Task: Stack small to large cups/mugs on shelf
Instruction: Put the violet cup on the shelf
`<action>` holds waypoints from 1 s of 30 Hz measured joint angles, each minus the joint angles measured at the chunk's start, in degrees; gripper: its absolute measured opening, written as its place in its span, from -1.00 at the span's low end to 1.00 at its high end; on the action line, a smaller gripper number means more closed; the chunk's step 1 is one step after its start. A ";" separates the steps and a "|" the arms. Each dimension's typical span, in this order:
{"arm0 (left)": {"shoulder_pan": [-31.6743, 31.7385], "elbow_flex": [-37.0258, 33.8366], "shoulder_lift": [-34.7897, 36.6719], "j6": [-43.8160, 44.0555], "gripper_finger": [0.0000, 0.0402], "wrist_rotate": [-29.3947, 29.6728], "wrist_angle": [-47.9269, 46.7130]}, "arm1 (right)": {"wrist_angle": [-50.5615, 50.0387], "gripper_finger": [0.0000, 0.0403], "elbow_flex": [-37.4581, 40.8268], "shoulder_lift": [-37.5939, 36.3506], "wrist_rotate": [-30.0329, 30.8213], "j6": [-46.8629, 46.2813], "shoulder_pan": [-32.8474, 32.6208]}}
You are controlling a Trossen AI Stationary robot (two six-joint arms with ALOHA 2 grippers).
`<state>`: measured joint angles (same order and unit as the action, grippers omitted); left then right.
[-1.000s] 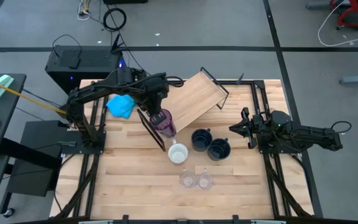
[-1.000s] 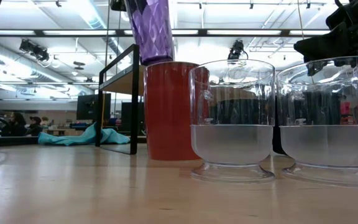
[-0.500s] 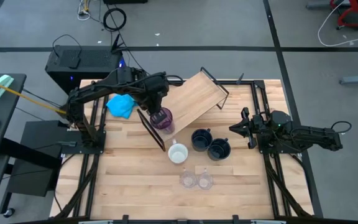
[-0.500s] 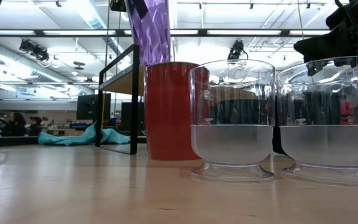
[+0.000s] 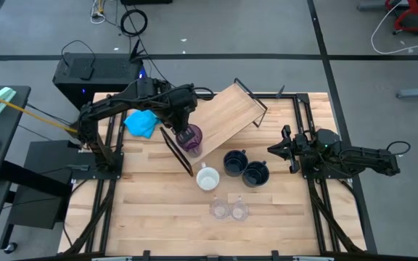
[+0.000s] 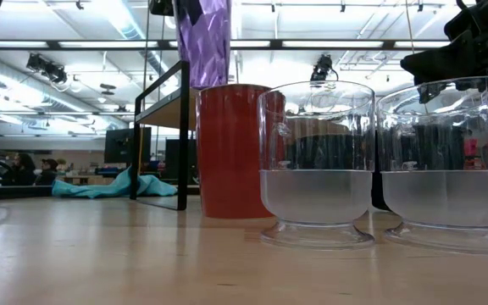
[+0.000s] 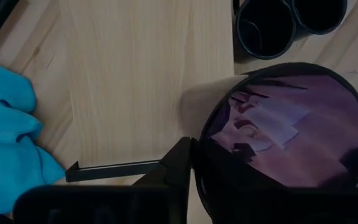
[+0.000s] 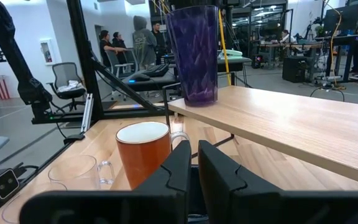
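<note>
Right wrist view: purple tumbler (image 8: 193, 53) upright at shelf (image 8: 291, 124) edge, base apparently on board. Left hand (image 5: 187, 130) clamped on it. Step: placing largest cup. Next: release, lift clear. Right hand (image 5: 285, 150) parked at tabletop (image 5: 158, 217) right side, fingers nearly together, empty.

You see the purple tumbler (image 5: 190, 139) upright at the shelf's (image 5: 227, 114) end; the white mug (image 5: 207, 178), two navy mugs (image 5: 244, 167) and two clear glasses (image 5: 228, 210) stand on the table.

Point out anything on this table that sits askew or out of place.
The shelf sits skewed, turned diagonally to the table edges. A blue cloth lies crumpled beside it. The left end effector holds the purple tumbler at the shelf's edge.
</note>
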<state>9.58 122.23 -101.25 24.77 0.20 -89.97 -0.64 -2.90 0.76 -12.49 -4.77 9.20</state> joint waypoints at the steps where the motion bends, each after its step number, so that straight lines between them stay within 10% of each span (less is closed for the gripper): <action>1: 0.00 0.00 0.00 0.02 -0.74 0.01 -0.02 | 0.00 -0.81 -0.02 0.01 0.00 0.01 0.01; 16: -0.70 0.02 0.00 1.59 -0.26 -3.52 -0.03 | 0.00 -0.81 -0.01 -0.01 0.00 0.00 0.01; 30: -1.51 0.02 -0.02 2.28 -0.22 -5.03 -0.04 | 0.00 -0.81 0.00 0.01 0.00 0.01 0.01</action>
<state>8.08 122.26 -101.27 27.05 -4.84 -90.01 -0.64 -2.90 0.78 -12.49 -4.75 9.21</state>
